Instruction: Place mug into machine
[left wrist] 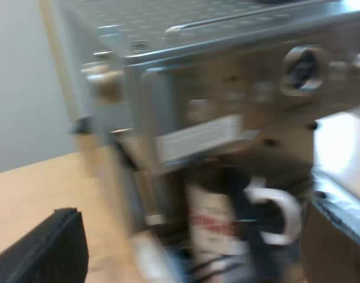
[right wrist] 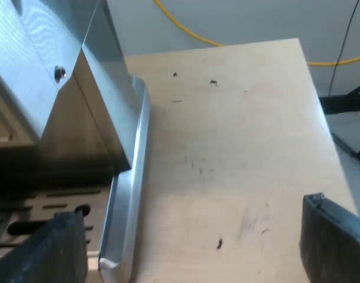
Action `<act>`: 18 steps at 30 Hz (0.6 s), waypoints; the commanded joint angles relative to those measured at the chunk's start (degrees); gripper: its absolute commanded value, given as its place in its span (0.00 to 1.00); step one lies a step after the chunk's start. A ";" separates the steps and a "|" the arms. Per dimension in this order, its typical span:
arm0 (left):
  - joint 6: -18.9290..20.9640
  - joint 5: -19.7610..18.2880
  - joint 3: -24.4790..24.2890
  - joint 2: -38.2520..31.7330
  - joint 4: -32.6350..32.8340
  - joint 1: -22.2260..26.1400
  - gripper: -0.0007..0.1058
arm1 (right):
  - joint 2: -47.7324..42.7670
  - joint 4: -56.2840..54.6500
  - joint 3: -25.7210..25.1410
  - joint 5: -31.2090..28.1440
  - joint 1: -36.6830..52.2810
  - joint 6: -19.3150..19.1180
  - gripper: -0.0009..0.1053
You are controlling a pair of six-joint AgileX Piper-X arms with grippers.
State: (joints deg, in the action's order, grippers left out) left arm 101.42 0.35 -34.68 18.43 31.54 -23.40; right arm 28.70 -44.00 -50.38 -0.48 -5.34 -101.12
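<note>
A white mug with red lettering stands upright at the espresso machine, low at its front under the overhanging metal body. Its handle sticks out to one side. My left gripper is open, with its black fingers spread wide on either side of the mug and well short of it. My right gripper is open too, holding nothing. It hangs over the wooden table, beside the slotted drip tray at the machine's base.
The drip tray's raised metal rim runs along the bare wood. The table edge drops off to the floor, and a yellow cable hangs beyond the far edge. A round knob sits on the machine's front panel.
</note>
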 commanded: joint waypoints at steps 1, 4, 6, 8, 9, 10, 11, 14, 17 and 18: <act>-0.34 -0.35 -0.34 0.16 -1.02 5.25 0.75 | -2.62 -2.36 0.80 2.16 1.72 -0.91 0.79; -1.90 -7.52 -0.34 0.16 -1.02 13.05 0.75 | -5.14 -4.68 1.57 2.05 2.62 -2.82 0.79; -1.84 -11.37 -0.34 -0.11 -1.02 15.96 0.75 | -6.82 -5.72 1.57 2.05 2.59 -2.99 0.79; -0.84 -19.90 -0.34 -1.06 -0.92 19.85 0.75 | -7.64 -5.93 1.57 1.92 2.59 -2.98 0.79; -0.84 -20.95 -0.34 -1.27 -0.92 19.99 0.75 | -9.43 -6.18 1.57 1.64 2.59 -2.98 0.79; -0.86 -23.38 -0.34 -2.27 -0.92 20.37 0.75 | -11.42 -6.17 1.57 1.52 2.59 -2.98 0.79; -0.86 -24.75 -0.34 -3.04 -0.74 20.24 0.75 | -12.46 -6.40 1.57 1.52 2.59 -3.16 0.79; -0.86 -25.65 -0.34 -7.06 0.88 19.95 0.75 | -16.54 -7.28 1.57 1.18 2.59 -3.21 0.79; -0.86 -25.65 -0.34 -11.25 2.19 19.95 0.75 | -20.40 -8.09 1.57 0.48 2.59 -4.62 0.79; -0.86 -25.65 -0.34 -12.49 2.47 19.95 0.75 | -21.54 -8.12 1.57 0.48 2.59 -4.64 0.79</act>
State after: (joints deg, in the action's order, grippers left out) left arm 100.23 -24.88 -34.68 6.86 33.71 -3.24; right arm 8.08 -52.33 -48.39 0.00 -3.01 -104.77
